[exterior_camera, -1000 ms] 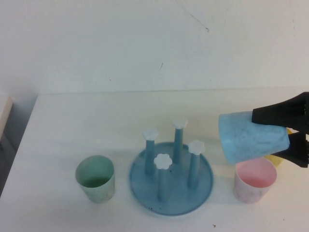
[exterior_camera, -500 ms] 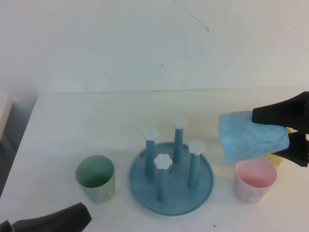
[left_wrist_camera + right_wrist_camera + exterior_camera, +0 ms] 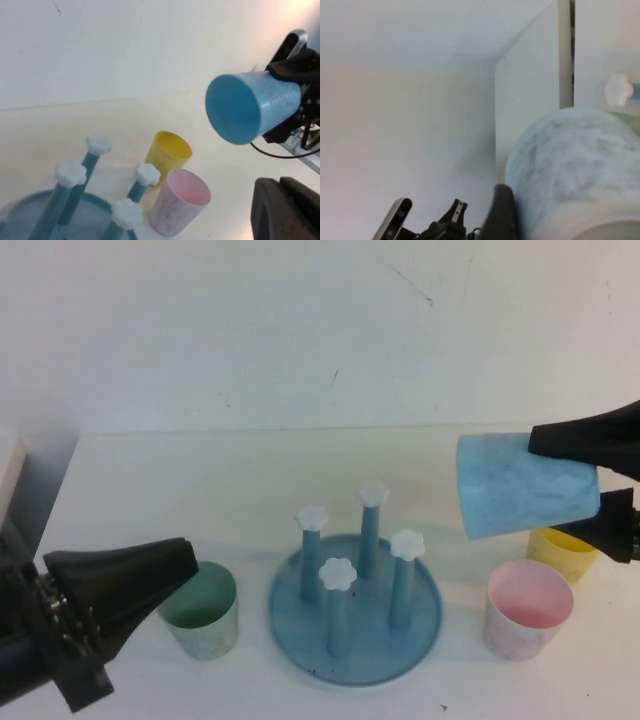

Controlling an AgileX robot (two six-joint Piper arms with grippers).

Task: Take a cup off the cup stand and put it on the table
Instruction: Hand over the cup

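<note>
Grasping the cup [image 3: 522, 486], right hand [image 3: 592, 483] held it on its side above the surface [image 3: 150, 490], over pink cup [image 3: 528, 608] and yellow cup [image 3: 562, 551], clear of the stand [image 3: 355, 608]. Left hand [image 3: 150, 575] low beside green cup [image 3: 201, 608]; grip state could not be told.

A plain white wall [image 3: 300, 330], marked by a thin dark scratch [image 3: 400, 278], is rising well behind the right gripper [image 3: 566, 480] and the left gripper [image 3: 175, 565], while a pale wooden edge [image 3: 8, 465] and a grey gap [image 3: 40, 490] are showing beyond the left gripper's outer side.
</note>
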